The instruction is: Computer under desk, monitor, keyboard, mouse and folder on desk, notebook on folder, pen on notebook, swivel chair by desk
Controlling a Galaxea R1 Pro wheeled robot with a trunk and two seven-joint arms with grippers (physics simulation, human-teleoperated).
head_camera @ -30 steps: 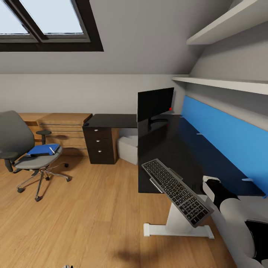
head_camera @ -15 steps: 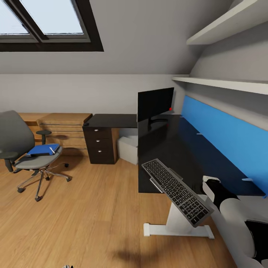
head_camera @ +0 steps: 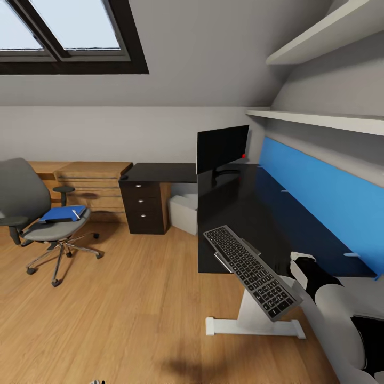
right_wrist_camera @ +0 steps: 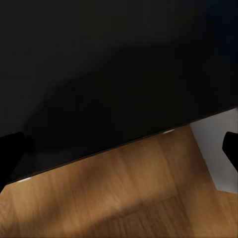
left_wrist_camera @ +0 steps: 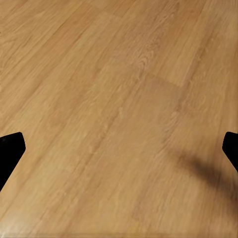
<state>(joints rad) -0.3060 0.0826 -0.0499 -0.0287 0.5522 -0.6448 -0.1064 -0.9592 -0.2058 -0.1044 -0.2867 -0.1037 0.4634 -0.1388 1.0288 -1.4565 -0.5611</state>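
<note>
Everything in the head view is sitting a touch higher than half a second ago, so the camera is drifting rather than the things. The keyboard (head_camera: 249, 272) is lying tilted at the near edge of the tabletop (head_camera: 250, 208), with much of its length hanging out over the floor (head_camera: 133, 320), well apart from the monitor (head_camera: 222, 149). The right end effector (right_wrist_camera: 120, 151) is hovering spread wide over that same edge with nothing between its fingers; the left end effector (left_wrist_camera: 119, 153) is also hanging spread, above bare floor. I cannot tell what is supporting the keyboard. If it is only balancing there, a nudge from the arm is likely to tip it off.
</note>
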